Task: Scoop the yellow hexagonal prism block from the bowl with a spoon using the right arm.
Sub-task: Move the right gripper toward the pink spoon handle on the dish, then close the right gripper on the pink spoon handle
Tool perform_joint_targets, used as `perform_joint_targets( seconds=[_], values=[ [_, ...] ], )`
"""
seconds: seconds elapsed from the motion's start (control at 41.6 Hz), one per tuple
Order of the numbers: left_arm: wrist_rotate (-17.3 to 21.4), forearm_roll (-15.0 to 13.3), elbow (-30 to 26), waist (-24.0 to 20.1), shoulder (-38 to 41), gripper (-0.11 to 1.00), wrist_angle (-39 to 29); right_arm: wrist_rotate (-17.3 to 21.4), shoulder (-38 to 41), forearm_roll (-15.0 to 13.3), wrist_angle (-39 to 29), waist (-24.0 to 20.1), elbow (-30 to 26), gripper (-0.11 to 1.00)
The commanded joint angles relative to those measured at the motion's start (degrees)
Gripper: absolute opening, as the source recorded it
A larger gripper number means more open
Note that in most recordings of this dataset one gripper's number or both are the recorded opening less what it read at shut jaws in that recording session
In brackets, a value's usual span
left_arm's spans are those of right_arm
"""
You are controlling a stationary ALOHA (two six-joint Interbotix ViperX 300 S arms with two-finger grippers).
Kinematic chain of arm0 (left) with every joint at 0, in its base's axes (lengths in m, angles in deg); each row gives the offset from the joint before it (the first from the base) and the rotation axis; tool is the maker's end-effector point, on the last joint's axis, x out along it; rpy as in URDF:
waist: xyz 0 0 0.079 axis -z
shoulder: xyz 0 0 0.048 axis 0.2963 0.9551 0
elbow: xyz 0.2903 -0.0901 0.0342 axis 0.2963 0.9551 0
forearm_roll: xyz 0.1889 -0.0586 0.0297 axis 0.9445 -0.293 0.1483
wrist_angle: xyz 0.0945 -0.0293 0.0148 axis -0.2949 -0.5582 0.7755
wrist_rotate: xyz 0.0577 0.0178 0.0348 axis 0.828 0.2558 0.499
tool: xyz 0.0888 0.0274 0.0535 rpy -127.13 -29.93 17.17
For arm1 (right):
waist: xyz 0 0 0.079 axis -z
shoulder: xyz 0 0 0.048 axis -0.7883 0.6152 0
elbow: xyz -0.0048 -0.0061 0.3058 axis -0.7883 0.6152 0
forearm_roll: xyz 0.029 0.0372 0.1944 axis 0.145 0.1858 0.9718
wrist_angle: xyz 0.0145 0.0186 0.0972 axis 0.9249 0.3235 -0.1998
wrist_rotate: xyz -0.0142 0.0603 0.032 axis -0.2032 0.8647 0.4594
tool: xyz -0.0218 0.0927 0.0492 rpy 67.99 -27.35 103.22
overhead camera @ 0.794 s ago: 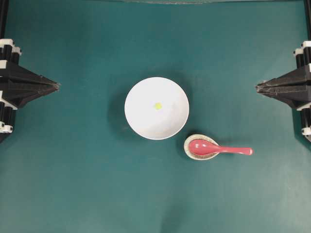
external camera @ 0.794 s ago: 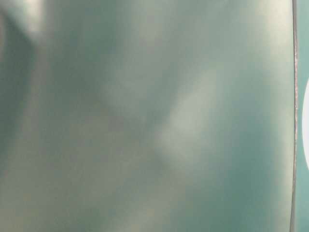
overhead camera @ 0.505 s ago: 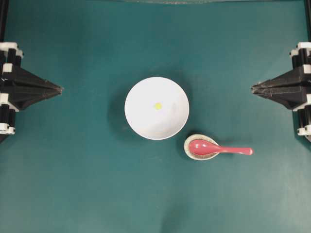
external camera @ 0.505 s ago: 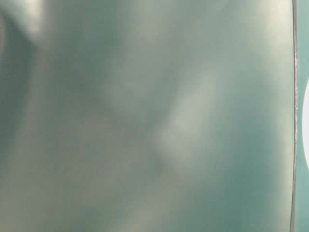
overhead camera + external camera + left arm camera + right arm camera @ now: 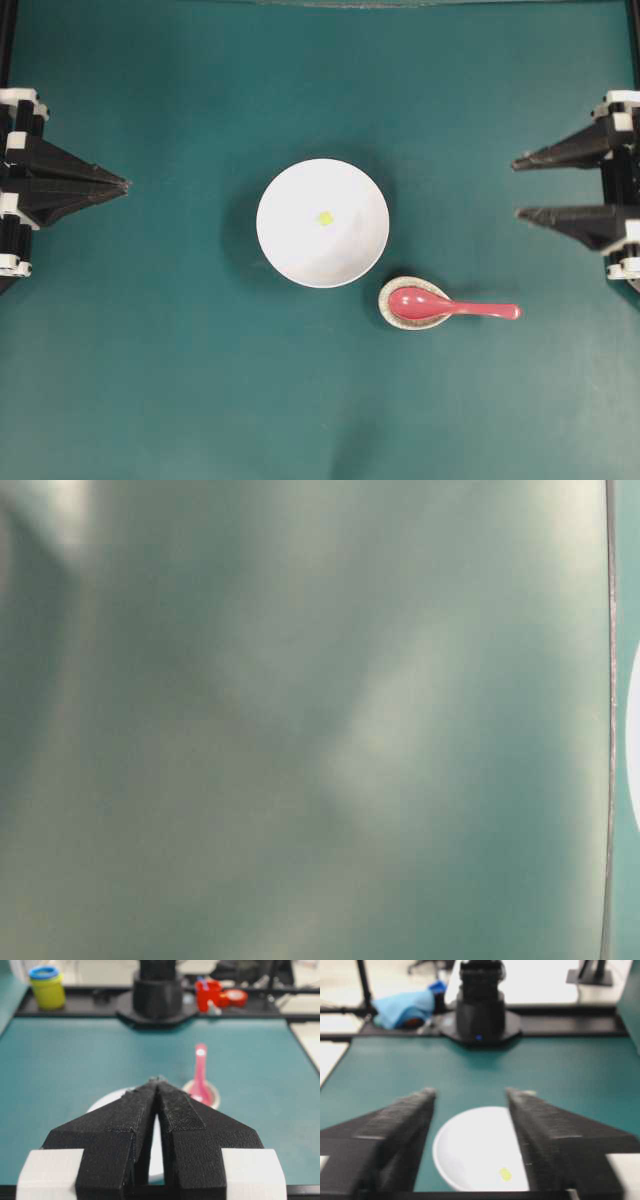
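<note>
Your overhead camera looks straight down on the teal table (image 5: pixel 150 380). The table-level view sits too close and is blurred. Both wrist cameras face inward along the fingers, low, sharing the white bowl (image 5: pixel 322 223) (image 5: pixel 475 1150) (image 5: pixel 107 1101).

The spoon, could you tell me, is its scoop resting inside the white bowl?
No, the spoon has its scoop in the small speckled dish, beside the bowl.
</note>
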Motion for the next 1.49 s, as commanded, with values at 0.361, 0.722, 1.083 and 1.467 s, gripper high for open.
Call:
perform_joint_targets(
  seconds=[0.361,0.722,1.083,1.467],
  values=[
    [0.53,0.09,-1.05,-0.09,0.44,0.00,0.18,0.09,15.47,1.23,17.31,-3.69,3.69,0.63],
    [0.70,0.44,-1.05,-0.09,0.44,0.00,0.00,0.09,35.95,9.76,42.89,-13.10,8.70,0.62],
    [0.62,0.44,-0.97,-1.93,0.35,0.00,0.00,0.00,54.76,24.35,59.33,-26.19,8.88,0.62],
    [0.62,0.44,-0.88,-2.72,0.62,0.00,0.00,0.18,64.69,36.83,62.49,-35.77,7.12,0.62]
  ],
)
